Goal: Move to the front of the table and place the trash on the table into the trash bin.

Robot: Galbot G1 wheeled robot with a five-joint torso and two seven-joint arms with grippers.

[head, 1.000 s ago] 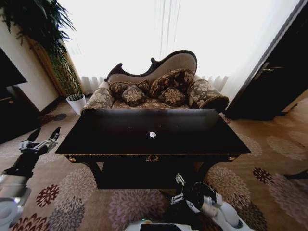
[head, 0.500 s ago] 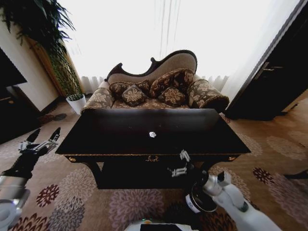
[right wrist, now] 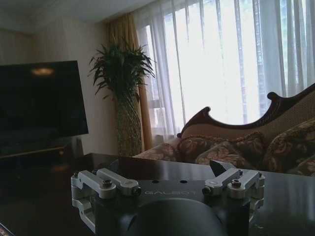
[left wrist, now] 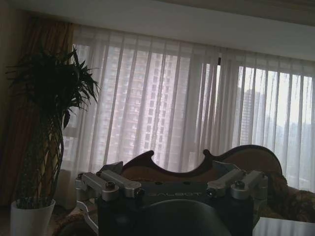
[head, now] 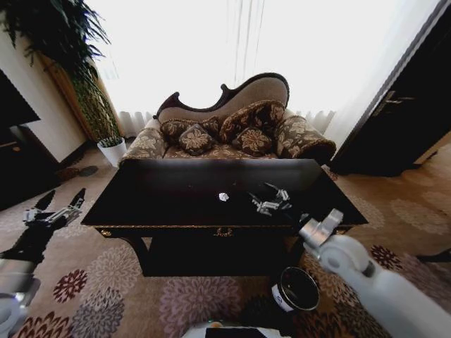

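A crumpled paper ball (head: 223, 197) lies near the middle of the dark bench (head: 169, 204). The right gripper (head: 272, 200) hovers beside it, jaws apart. The bin (head: 297, 289) stands on the carpet by the bench's front right corner. The left gripper (head: 56, 208) waits off the bench's left end, jaws apart.

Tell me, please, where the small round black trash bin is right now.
In the head view, the small round black trash bin stands on the patterned carpet below the dark glossy wooden table's near right corner, beneath the right arm.

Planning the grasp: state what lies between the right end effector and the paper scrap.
Head view: bare tabletop separates the right end effector from the paper scrap.
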